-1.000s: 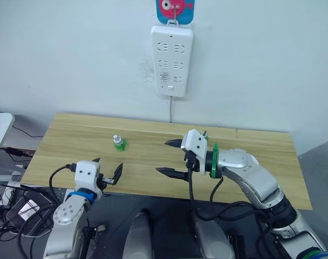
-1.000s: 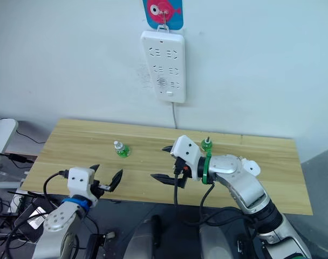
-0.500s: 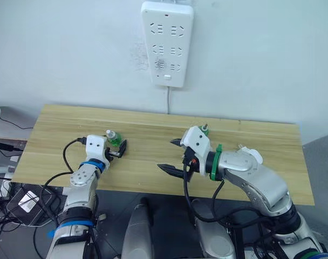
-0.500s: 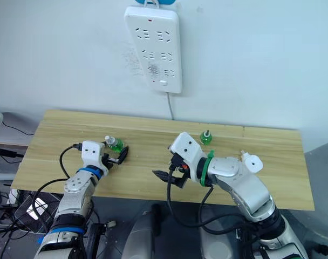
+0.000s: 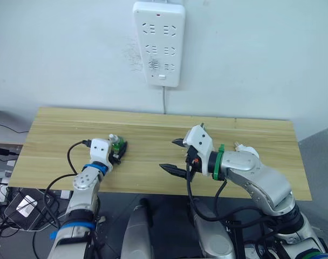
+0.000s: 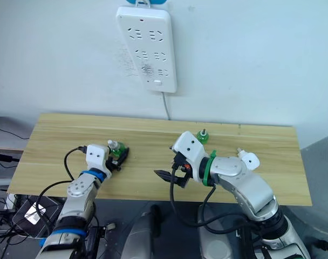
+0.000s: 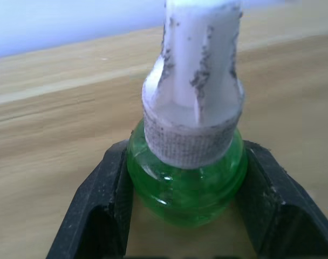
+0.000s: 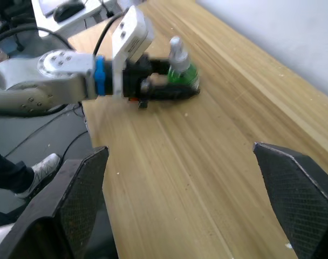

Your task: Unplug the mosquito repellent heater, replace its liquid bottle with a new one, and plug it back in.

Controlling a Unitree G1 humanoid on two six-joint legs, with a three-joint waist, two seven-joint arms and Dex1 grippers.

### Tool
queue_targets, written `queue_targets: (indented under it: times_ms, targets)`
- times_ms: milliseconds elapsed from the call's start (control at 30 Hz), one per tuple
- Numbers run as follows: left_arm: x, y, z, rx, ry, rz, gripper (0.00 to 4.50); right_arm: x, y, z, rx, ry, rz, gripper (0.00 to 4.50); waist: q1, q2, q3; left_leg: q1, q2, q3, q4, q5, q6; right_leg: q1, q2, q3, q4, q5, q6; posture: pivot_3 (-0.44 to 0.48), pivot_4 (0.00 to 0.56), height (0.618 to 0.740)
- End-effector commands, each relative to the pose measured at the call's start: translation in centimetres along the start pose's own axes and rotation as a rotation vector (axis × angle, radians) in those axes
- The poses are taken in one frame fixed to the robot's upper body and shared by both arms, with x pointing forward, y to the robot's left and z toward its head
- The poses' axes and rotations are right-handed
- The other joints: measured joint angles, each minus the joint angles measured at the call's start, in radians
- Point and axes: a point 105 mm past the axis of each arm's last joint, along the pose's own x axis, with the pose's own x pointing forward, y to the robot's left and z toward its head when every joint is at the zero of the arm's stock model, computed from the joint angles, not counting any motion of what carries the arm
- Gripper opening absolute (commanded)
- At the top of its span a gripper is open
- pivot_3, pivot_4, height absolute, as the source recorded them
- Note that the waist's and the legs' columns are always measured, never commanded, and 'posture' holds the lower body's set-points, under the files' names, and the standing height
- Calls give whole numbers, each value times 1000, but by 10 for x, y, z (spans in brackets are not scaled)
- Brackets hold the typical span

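Left end effector (image 7: 186, 216) around capped bottle (image 7: 186, 178)

You have one capped green bottle (image 7: 185, 178) upright on the table; one capless green bottle (image 6: 203, 136) upright near the far edge.

The left arm reaches forward over the near left part of the bench (image 5: 56, 135), its forearm rising from the lower edge with a blue band at the wrist. The left gripper (image 7: 185, 194) has its jaws on both sides of the new one (image 7: 186, 178); each black finger (image 7: 102, 208) touches the green body of the bottle, which stands upright between them. The right arm comes in from the lower right, bent at the elbow, with a green ring at the wrist. The right gripper (image 5: 175, 156) hangs above the middle of the bench, its jaws spread wide apart and holding nothing
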Motion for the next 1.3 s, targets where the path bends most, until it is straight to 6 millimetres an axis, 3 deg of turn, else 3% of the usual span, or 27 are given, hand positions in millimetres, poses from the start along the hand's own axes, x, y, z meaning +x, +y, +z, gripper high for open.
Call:
queue_targets:
  times_ms: [33, 167, 367, 700, 833, 1067, 1300]
  targets:
    - [1, -49, 31, 13, -36, -290, 2277, -14, 6, 18, -60, -78, 66, 4500, 4, -1, -1, 0, 0, -1, -1, 0, 0, 0, 0, -1, 0, 0, 0, -233, 371, 740]
    - [-7, -90, 72, 58, -51, -626, 2277, -27, 12, 24, -70, -76, 125, 4500, 5, -3, -4, -2, -1, -6, -2, 2, -3, -1, 0, -5, 0, 0, 0, -239, 310, 740]
    - [-17, -112, 110, 86, -5, -938, 2277, -28, 17, 28, -103, -50, 183, 4500, -12, -7, -32, -2, -1, -5, -2, 2, -4, -1, 0, -5, -1, 0, 0, -247, 251, 740]
    - [-6, -114, 133, 163, -15, -1041, 2277, -2, 5, 31, -111, -85, 90, 4500, -36, -8, -86, -5, -2, -8, -5, 3, -4, -4, 0, -9, 0, 3, -5, -273, 191, 740]
    - [-5, -113, 135, 158, -37, -1031, 2277, 3, 0, 31, -103, -112, 44, 3525, -42, -8, -101, -8, -2, -9, -5, 3, -4, -7, 0, -9, 1, 3, -5, -267, 192, 740]
    - [-5, -108, 134, 124, -55, -991, 2277, 3, 2, 25, -118, -100, 56, 1014, -52, -8, -102, -9, -2, -10, -1, 3, -4, -6, 0, -9, 3, 3, -5, -252, 190, 740]
    - [1, -105, 137, 106, -101, -935, 2277, 2, 1, 26, -158, -102, 79, 1011, -54, -8, -112, -9, -2, -12, 5, 3, -4, -7, 1, -10, 12, 3, -6, -246, 183, 740]
